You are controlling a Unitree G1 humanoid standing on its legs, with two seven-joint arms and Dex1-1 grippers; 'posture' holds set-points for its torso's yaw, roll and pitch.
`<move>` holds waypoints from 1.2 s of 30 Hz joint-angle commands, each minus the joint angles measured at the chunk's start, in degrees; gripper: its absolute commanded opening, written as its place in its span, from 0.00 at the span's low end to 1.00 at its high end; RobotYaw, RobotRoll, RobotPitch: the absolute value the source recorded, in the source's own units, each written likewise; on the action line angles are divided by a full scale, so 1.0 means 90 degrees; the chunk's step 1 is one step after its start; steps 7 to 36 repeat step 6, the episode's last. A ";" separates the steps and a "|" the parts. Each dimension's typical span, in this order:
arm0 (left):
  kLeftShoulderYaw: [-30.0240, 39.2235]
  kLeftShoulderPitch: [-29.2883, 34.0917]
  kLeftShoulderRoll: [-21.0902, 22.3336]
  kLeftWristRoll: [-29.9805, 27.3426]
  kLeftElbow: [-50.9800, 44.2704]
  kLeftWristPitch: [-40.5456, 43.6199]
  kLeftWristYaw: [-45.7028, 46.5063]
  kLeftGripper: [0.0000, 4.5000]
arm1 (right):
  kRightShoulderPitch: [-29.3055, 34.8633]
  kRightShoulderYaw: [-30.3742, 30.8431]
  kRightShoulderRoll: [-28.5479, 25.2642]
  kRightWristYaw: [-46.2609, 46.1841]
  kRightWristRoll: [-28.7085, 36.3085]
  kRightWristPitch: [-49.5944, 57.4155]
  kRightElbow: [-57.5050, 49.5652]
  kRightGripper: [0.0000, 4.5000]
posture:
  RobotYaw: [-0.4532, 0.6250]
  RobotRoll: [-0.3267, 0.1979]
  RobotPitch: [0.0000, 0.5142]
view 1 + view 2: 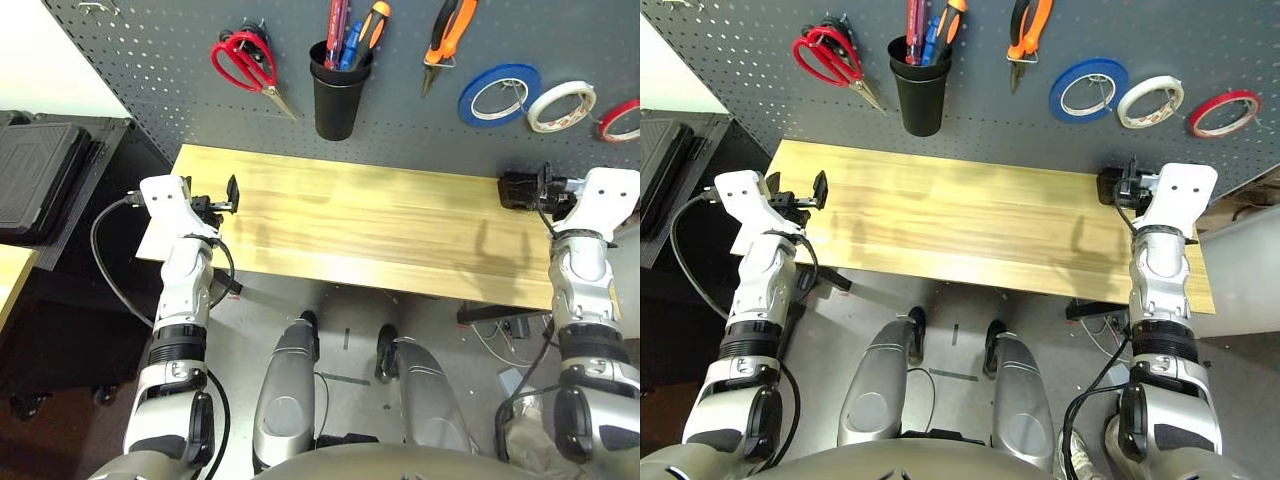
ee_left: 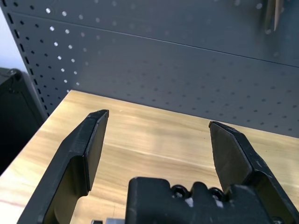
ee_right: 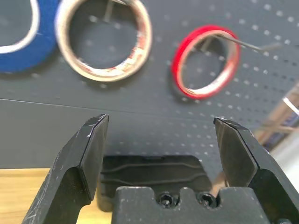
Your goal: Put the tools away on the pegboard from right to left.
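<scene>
On the dark grey pegboard (image 1: 150, 70), the red-handled scissors (image 1: 245, 60) hang at the left. A black cup (image 1: 337, 90) holds the slim red-handled screwdriver (image 1: 336, 30) with other drivers. To its right hang the orange-and-black pliers (image 1: 447, 35). The thin red tape ring (image 3: 205, 60) hangs on a hook at the far right. My left gripper (image 2: 156, 119) is open and empty over the table's left end. Below the red ring, my right gripper (image 3: 159, 121) is open and empty at the table's right end, facing the board.
A blue tape roll (image 1: 498, 95) and a white tape roll (image 1: 560, 105) hang between the pliers and the red ring. The wooden table (image 1: 360, 220) lies bare between my arms. A black ribbed block (image 3: 154, 175) sits ahead of my right gripper. A dark case (image 1: 35, 175) stands at the left.
</scene>
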 commanded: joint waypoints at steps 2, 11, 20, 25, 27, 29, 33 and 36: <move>0.0037 0.0035 0.0032 -0.0019 0.0206 -0.0131 -0.0070 1.00 | -0.0015 -0.0098 -0.0029 -0.0230 -0.0004 -0.0299 0.0322 1.00 | 0.54 0.62 0.49; 0.0049 -0.0012 0.0039 -0.0018 0.0286 -0.0161 -0.0077 1.00 | -0.0060 -0.0076 -0.0014 -0.0304 0.0021 -0.0424 0.0484 1.00 | 0.54 0.62 0.48; 0.0049 -0.0012 0.0039 -0.0018 0.0286 -0.0161 -0.0077 1.00 | -0.0060 -0.0076 -0.0014 -0.0304 0.0021 -0.0424 0.0484 1.00 | 0.54 0.62 0.48; 0.0049 -0.0012 0.0039 -0.0018 0.0286 -0.0161 -0.0077 1.00 | -0.0060 -0.0076 -0.0014 -0.0304 0.0021 -0.0424 0.0484 1.00 | 0.54 0.62 0.48; 0.0049 -0.0012 0.0039 -0.0018 0.0286 -0.0161 -0.0077 1.00 | -0.0060 -0.0076 -0.0014 -0.0304 0.0021 -0.0424 0.0484 1.00 | 0.54 0.62 0.48; 0.0049 -0.0012 0.0039 -0.0018 0.0286 -0.0161 -0.0077 1.00 | -0.0060 -0.0076 -0.0014 -0.0304 0.0021 -0.0424 0.0484 1.00 | 0.54 0.62 0.48; 0.0049 -0.0012 0.0039 -0.0018 0.0286 -0.0161 -0.0077 1.00 | -0.0060 -0.0076 -0.0014 -0.0304 0.0021 -0.0424 0.0484 1.00 | 0.54 0.62 0.48; 0.0049 -0.0012 0.0039 -0.0018 0.0286 -0.0161 -0.0077 1.00 | -0.0060 -0.0076 -0.0014 -0.0304 0.0021 -0.0424 0.0484 1.00 | 0.54 0.62 0.48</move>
